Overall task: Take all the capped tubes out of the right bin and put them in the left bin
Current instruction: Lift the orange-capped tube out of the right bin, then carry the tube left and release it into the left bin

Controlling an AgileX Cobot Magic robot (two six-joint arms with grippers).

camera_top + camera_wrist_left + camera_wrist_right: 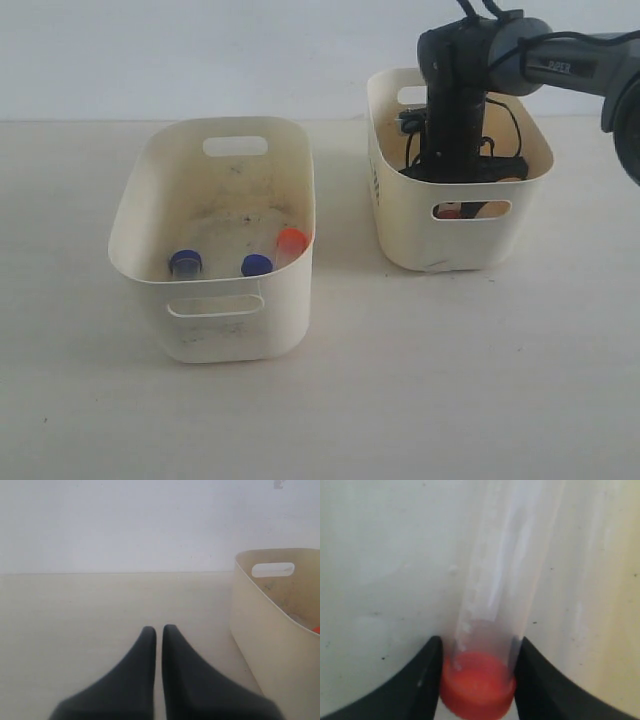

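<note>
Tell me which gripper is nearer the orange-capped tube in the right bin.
Right. The right gripper is down inside the right bin, gripping the orange-capped tube at its cap. The left gripper sits outside, over the table beside the left bin.

Cream left bin (135, 240), blue-capped tube (257, 265), orange-red-capped tube (495, 605), black right claw (480, 645).

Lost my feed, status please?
Left end effector shut, beside left bin. Right end effector shut on orange-red-capped tube inside right bin. Three tubes in left bin. Nothing obstructing.
</note>
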